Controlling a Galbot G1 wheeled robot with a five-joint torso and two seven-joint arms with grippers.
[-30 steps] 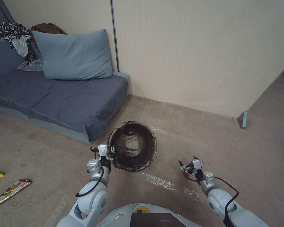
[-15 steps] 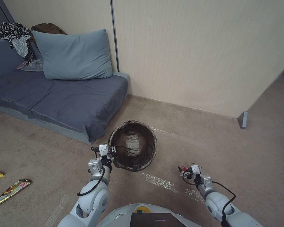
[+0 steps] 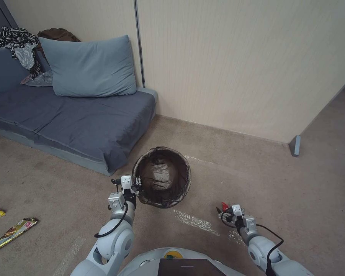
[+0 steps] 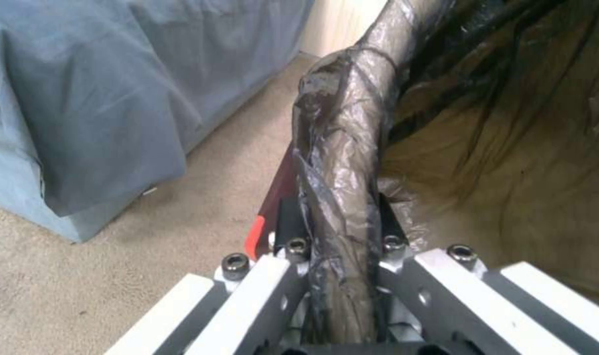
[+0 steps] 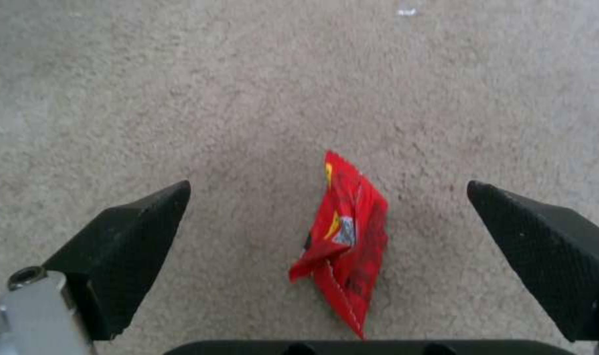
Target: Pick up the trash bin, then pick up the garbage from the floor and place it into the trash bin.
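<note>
The trash bin (image 3: 162,177), round with a dark bag liner, is tilted so I see its inside, just off the sofa's corner. My left gripper (image 3: 136,184) is shut on its near-left rim; in the left wrist view the lined rim (image 4: 342,162) runs between the closed fingers (image 4: 286,222). My right gripper (image 3: 226,212) hangs low over the carpet, open. In the right wrist view a crumpled red wrapper (image 5: 348,236) lies on the carpet between the spread fingertips (image 5: 141,227), touching neither. Other garbage, yellow wrappers (image 3: 11,233), lies far left.
A low grey-blue sofa (image 3: 76,119) with a pillow (image 3: 90,67) stands left of the bin. A beige wall (image 3: 237,69) runs behind, ending at a corner (image 3: 295,145). Shiny strips (image 3: 193,220) mark the carpet between my arms.
My right gripper has drawn back toward my body and sunk lower, and the red wrapper now shows at its tip. The left gripper and bin have barely shifted.
</note>
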